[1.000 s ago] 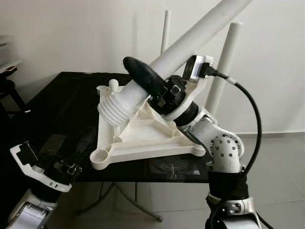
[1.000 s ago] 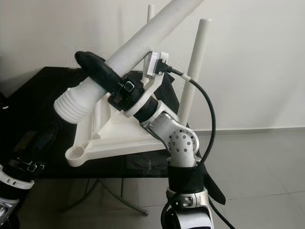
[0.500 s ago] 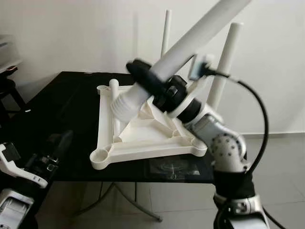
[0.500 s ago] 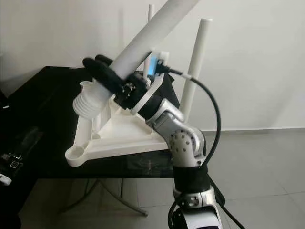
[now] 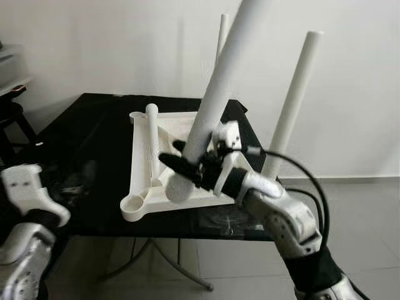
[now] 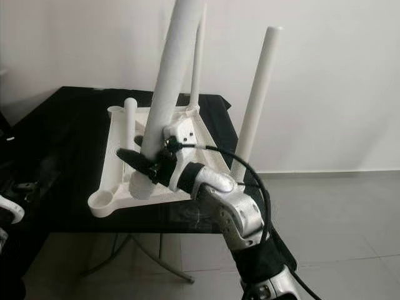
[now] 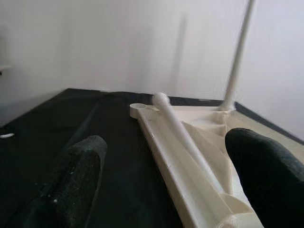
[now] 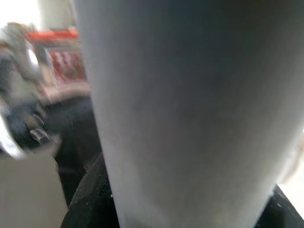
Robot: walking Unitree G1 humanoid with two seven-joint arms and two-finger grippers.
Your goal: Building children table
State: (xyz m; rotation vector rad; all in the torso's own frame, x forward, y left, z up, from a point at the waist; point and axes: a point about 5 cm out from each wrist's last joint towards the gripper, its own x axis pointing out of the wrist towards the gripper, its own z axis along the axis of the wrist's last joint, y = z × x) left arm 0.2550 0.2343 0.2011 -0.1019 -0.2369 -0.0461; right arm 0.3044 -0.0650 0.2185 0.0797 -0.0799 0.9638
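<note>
Two legs already stood upright in the tabletop (image 5: 187,175), which lay upside down on the black worktop (image 5: 75,144). On my left, the left gripper (image 7: 161,180) was moving above the worktop's near edge, fingers spread and holding nothing. Beside it a loose leg (image 5: 152,144) rested along the frame's left side, not yet fitted. Further right, the right gripper (image 5: 187,167) pinched the thick leg (image 5: 215,94) near its base — nearly vertical, its foot over the near edge, not yet seated, I judged. Beyond stood the far thin leg (image 5: 221,34) and the right leg (image 5: 292,103).

Black table (image 5: 94,134), tiled floor (image 5: 369,212).
</note>
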